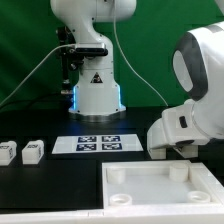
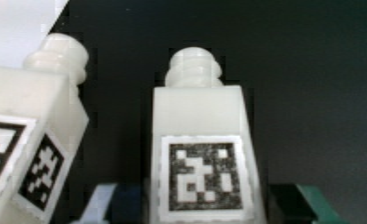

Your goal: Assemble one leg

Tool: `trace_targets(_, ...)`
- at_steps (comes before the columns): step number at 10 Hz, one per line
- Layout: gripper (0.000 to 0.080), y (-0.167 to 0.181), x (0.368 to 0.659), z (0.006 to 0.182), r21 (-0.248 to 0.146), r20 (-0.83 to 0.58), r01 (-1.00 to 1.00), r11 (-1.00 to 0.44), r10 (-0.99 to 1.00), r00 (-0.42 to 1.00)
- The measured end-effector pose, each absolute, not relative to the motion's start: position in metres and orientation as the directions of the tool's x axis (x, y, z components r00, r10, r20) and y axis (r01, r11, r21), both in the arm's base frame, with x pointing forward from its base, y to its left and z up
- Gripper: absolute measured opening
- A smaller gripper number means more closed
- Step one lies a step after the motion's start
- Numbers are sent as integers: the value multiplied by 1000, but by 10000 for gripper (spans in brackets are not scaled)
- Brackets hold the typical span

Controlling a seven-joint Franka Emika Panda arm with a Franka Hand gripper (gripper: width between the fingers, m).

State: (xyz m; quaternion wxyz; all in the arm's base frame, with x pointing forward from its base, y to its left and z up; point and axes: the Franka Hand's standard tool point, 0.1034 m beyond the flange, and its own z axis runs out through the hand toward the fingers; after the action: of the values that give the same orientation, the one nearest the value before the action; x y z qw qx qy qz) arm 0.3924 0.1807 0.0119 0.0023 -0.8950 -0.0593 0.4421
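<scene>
My end effector (image 2: 212, 203) is partly closed, fingers (image 2: 109, 205) gripping the leg (image 2: 205, 130) that rests on the table (image 2: 304, 60); I judge it best to keep the grip squarely on its flat sides, below the knobbed tip; a second leg (image 2: 29, 120) just beside it could catch a finger; the marker board (image 1: 100, 142) and white panel (image 1: 160, 185) lie near.

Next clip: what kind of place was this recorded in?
Probably a robotics lab bench: a green backdrop behind a black table, a robot arm standing on it, and a marker board of printed tags.
</scene>
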Motion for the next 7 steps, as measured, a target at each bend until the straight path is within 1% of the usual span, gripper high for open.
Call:
trace_targets(1, 291, 178, 400, 20, -70, -777, 109, -992, 123, 617)
trace_targets(2, 291, 176, 411, 34, -81, -753, 114, -990, 136, 644)
trace_targets(4, 291, 167, 432, 71, -101, -698, 130, -986, 164, 697)
trace_targets(5, 292, 167, 451, 87, -108, -619, 136, -985, 174, 766)
trace_targets(6, 292, 163, 467, 101, -109, -486, 142, -984, 178, 856)
trace_targets(7, 292, 154, 471, 114, -112, -360, 170, -979, 200, 911)
